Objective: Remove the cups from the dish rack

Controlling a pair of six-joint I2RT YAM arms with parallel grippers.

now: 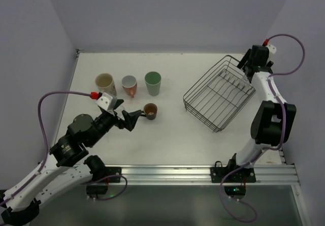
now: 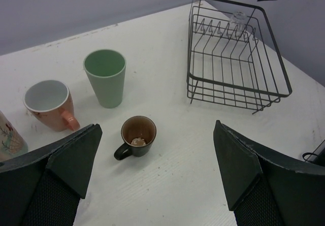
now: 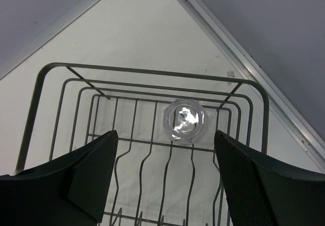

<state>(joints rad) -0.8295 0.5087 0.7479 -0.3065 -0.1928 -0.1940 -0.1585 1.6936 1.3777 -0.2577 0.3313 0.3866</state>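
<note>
White table [image 1: 167,134]: five cups [image 1: 129,83] out at 10 o'clock; clear round glass [image 3: 184,120] last, inside black wire dish rack [image 1: 203,77] at 2 o'clock. Right gripper [image 3: 165,134] above it, jaws apart; next you lower, pinch rim. Left gripper [image 2: 156,126] jaws apart, empty.

the dish rack [image 1: 203,77] sits right of centre in the top view, with the glass [image 3: 184,120] inside it at its upper end. well apart to its left, the large mug [image 1: 105,83], cup with handle [image 1: 129,85] and tumbler [image 1: 153,83] stand in a row. the small mug [image 1: 150,110] stands just below the tumbler.
</note>
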